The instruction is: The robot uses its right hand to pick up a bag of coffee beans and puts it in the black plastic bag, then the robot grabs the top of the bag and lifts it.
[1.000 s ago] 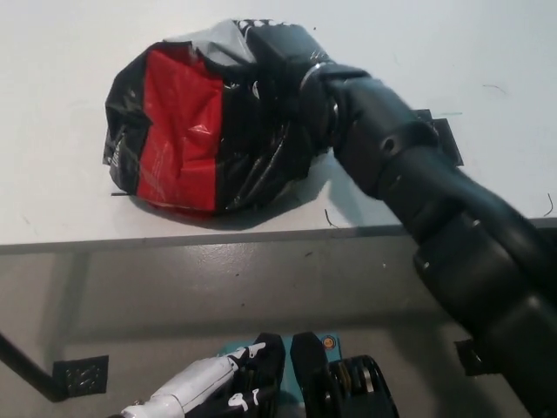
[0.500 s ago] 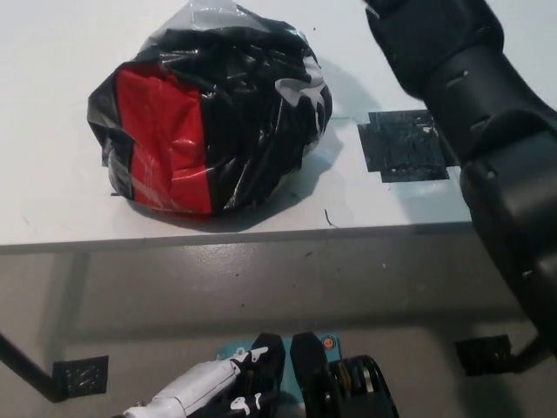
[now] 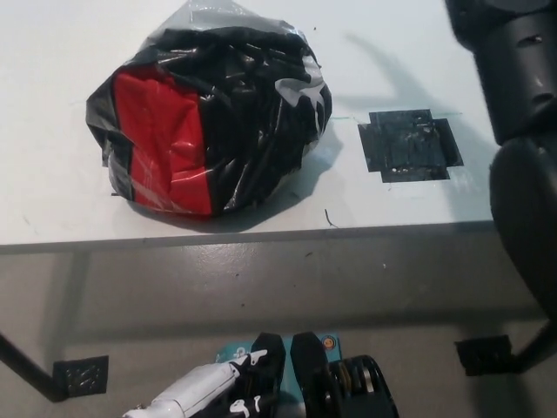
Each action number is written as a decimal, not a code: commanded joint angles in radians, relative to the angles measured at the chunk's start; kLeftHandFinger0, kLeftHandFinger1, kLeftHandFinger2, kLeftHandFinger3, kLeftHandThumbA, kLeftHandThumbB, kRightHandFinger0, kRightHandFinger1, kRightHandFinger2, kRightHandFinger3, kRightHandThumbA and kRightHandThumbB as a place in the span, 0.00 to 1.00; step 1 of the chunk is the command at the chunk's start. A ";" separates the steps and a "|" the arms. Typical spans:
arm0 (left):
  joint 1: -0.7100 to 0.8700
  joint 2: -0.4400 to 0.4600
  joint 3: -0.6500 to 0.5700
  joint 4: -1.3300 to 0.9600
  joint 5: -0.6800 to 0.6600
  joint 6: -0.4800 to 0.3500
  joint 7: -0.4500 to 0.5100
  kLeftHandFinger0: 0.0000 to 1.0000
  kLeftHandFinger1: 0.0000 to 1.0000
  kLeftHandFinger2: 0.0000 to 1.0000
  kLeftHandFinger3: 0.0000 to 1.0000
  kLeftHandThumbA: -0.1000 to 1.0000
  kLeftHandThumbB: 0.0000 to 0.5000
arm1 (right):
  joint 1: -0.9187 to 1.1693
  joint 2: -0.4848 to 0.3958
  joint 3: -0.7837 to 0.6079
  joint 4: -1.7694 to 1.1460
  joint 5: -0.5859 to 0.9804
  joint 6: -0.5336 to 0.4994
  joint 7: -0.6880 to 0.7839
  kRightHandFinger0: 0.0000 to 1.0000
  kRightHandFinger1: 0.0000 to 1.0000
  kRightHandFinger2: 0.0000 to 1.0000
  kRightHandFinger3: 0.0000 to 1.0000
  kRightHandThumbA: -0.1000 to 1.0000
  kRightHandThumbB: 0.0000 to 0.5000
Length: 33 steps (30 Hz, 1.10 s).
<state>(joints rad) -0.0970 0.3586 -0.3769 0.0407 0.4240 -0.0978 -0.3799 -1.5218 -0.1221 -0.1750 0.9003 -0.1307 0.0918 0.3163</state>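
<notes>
Clearly the black plastic bag (image 3: 235, 113) is soft, thin film that crumples and slides, and the coffee bean bag (image 3: 165, 144), showing red through its open left side, gives it a dense, lumpy weight low down. It lies slumped on its side on the white surface (image 3: 52, 52), near the front edge, left of a black tape patch (image 3: 409, 144). The best hold looks to be the loose, bunched film at the far top, where the plastic turns pale and gathers; gripped lower, the film would likely slip and the beans could slide out of the mouth.

Compared with a second ago, the right arm (image 3: 522, 104) has left the bag and drawn off to the right edge; its robot hand is out of view. The bag now sits a little fuller. The white left robot hand (image 3: 196, 396) rests low by the body, and whether it is released or clenched cannot be told
</notes>
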 commanded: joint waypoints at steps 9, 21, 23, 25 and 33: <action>-0.071 -0.008 0.197 0.054 -0.218 -0.067 0.086 1.00 1.00 1.00 1.00 0.92 0.54 | 0.678 -0.440 -0.312 -1.763 0.344 0.281 0.088 1.00 1.00 1.00 1.00 1.00 1.00; -0.141 -0.026 0.261 0.074 -0.258 -0.097 0.132 1.00 1.00 1.00 1.00 0.89 0.40 | 1.034 -0.422 -0.370 -1.835 0.454 0.060 -0.053 1.00 1.00 1.00 1.00 1.00 1.00; -0.118 -0.024 0.267 0.064 -0.267 -0.093 0.127 1.00 1.00 1.00 1.00 0.89 0.42 | 1.124 -0.391 -0.345 -1.850 0.485 0.022 -0.073 1.00 1.00 1.00 1.00 1.00 1.00; -0.103 -0.020 0.272 0.057 -0.271 -0.096 0.121 1.00 1.00 1.00 1.00 0.90 0.44 | 1.197 -0.375 -0.324 -1.841 0.515 -0.051 -0.054 1.00 1.00 1.00 1.00 1.00 1.00; -0.024 -0.013 0.280 0.046 -0.260 -0.109 0.119 1.00 1.00 1.00 1.00 0.93 0.50 | 1.558 -0.229 -0.142 -1.850 0.451 -0.255 -0.059 1.00 1.00 1.00 1.00 1.00 0.96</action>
<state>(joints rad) -0.1290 0.3511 -0.2965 0.1202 0.3907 -0.0994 -0.3793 -0.3319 -0.2815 -0.3216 0.0849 -0.0524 0.1749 0.3250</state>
